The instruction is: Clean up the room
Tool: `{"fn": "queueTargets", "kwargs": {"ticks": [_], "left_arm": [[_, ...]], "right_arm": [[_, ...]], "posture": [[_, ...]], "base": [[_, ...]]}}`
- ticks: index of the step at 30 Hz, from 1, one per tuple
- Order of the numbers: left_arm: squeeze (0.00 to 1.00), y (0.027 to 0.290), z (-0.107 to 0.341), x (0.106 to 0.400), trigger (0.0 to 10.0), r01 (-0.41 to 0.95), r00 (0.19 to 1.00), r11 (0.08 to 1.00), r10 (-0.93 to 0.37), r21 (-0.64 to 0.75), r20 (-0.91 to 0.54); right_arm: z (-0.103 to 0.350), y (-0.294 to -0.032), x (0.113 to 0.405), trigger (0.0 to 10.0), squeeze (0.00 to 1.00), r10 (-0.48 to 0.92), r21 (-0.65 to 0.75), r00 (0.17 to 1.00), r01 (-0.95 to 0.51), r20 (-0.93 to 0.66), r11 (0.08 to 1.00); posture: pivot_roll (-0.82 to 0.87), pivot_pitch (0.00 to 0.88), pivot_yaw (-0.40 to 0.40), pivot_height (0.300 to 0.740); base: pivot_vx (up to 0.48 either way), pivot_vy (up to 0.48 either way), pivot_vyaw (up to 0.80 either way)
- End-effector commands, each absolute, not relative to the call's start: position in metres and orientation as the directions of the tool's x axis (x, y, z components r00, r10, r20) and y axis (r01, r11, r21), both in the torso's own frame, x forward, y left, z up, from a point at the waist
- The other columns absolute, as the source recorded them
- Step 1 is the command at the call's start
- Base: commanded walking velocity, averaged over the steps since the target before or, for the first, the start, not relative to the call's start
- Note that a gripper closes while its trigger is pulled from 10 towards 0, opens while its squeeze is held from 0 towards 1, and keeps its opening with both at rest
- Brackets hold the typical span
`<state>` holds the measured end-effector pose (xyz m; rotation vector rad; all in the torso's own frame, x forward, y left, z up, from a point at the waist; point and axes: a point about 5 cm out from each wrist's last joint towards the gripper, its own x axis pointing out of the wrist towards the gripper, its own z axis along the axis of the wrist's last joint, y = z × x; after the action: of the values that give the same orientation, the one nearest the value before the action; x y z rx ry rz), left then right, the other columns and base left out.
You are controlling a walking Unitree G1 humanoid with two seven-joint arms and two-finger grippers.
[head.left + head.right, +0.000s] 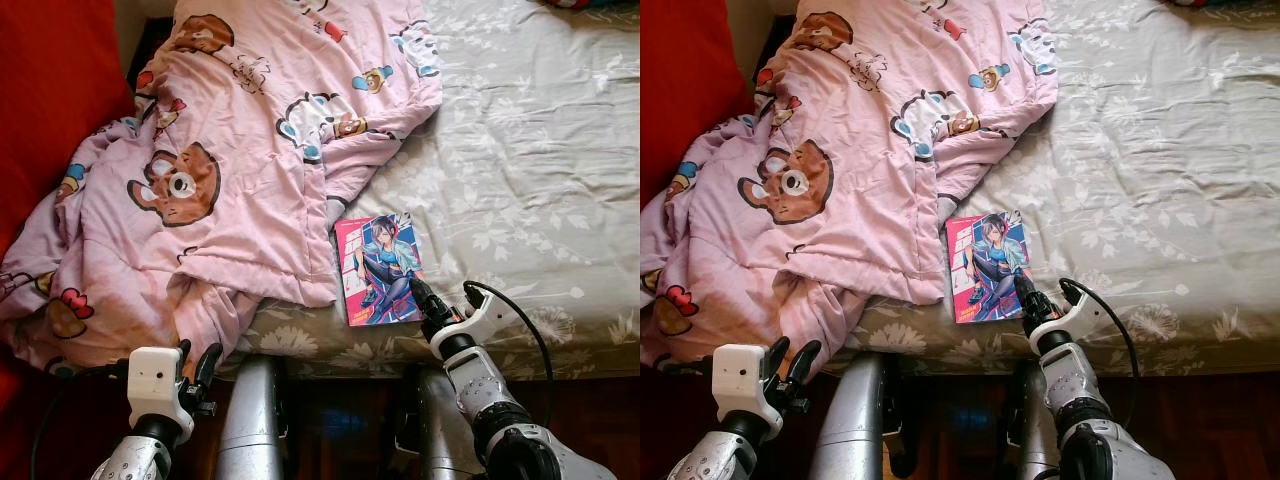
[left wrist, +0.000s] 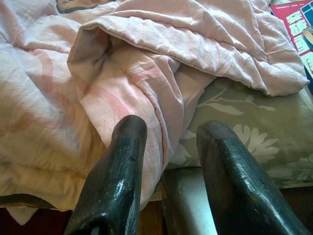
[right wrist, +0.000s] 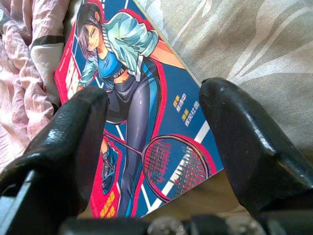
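Note:
A thin book (image 1: pixel 378 265) with a cartoon figure holding a racket on its red and blue cover lies flat on the bed, close to the front edge. My right gripper (image 1: pixel 424 303) is at the book's near right corner. It is open, and the cover (image 3: pixel 137 73) shows between its spread fingers (image 3: pixel 234 127). A pink blanket (image 1: pixel 230 170) printed with bears lies crumpled over the bed's left half and touches the book's left edge. My left gripper (image 1: pixel 198 358) sits low at the bed's front edge, open, pointing at the hanging blanket fold (image 2: pixel 146 63).
The grey floral sheet (image 1: pixel 520 180) covers the right part of the bed. A red surface (image 1: pixel 50 80) rises along the left side. Below the mattress edge are two silver tubes (image 1: pixel 250 420) and a dark floor.

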<state>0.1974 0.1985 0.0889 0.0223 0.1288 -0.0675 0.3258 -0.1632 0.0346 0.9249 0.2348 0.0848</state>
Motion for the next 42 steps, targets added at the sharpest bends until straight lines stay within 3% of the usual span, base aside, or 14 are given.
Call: {"fn": "queueTargets", "kwargs": {"ticks": [1, 14, 20, 42], "left_arm": [[0.0, 0.203, 0.083, 0.189, 10.0, 0.065, 0.983, 0.997, -0.057, 0.037, -0.176], [0.0, 0.199, 0.081, 0.191, 10.0, 0.08, 0.982, 0.996, -0.072, 0.039, -0.176], [0.0, 0.199, 0.081, 0.191, 10.0, 0.08, 0.982, 0.996, -0.072, 0.039, -0.177], [0.0, 0.199, 0.081, 0.191, 10.0, 0.086, 0.981, 0.995, -0.077, 0.042, -0.178]], "right_arm": [[0.02, -0.156, 0.315, 10.0, 0.0, 0.204, 0.813, 0.956, 0.057, -0.212, 0.579], [0.014, -0.142, 0.308, 10.0, 0.0, 0.263, 0.821, 0.944, 0.016, -0.201, 0.571], [0.024, -0.144, 0.313, 10.0, 0.0, 0.252, 0.832, 0.961, -0.044, -0.117, 0.553], [0.023, -0.16, 0.309, 10.0, 0.0, 0.173, 0.854, 0.982, -0.029, -0.072, 0.52]], "posture": [[0.24, 0.326, 0.072, 0.596], [0.23, 0.329, 0.07, 0.596], [0.23, 0.33, 0.07, 0.596], [0.23, 0.325, 0.076, 0.596]], "base": [[0.0, 0.0, 0.0], [0.0, 0.0, 0.0], [0.0, 0.0, 0.0], [0.0, 0.0, 0.0]]}}
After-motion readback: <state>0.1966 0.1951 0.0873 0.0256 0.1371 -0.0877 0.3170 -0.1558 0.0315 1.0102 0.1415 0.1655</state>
